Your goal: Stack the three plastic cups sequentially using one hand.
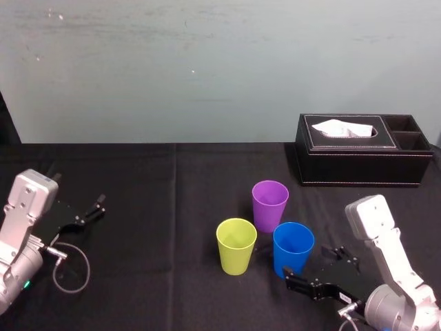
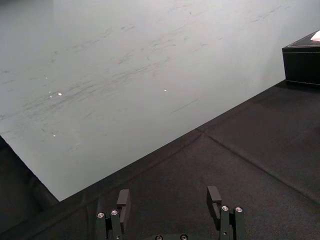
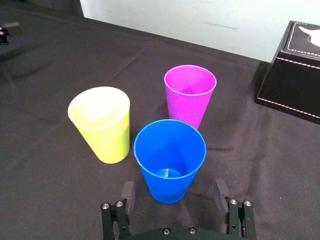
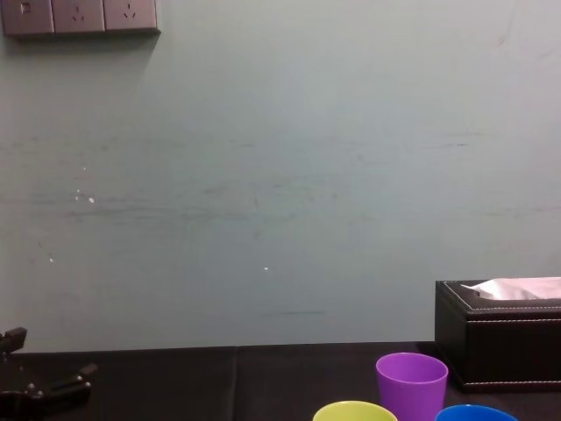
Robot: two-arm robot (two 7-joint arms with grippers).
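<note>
head: purple cup (image 1: 270, 203), blue cup (image 1: 293, 247) and yellow-green cup (image 1: 236, 245) clustered upright on black cloth (image 1: 151, 207); tissue box (image 1: 358, 162) behind, to the right. right gripper (image 1: 306, 267) just beside blue cup; left gripper (image 1: 93, 209) parked far left.
right wrist: fingers spread wide, blue cup nearest, not gripped.
left wrist: fingers wide over cloth.

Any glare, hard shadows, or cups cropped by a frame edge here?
Head view: even light, no glare on the purple cup, blue cup or yellow-green cup. Right wrist view: yellow-green cup's inside bleached by light, soft shadows on the cloth, open right gripper at the blue cup. Chest view: bottom edge crops the cups. Left wrist view: left gripper open, parked.
</note>
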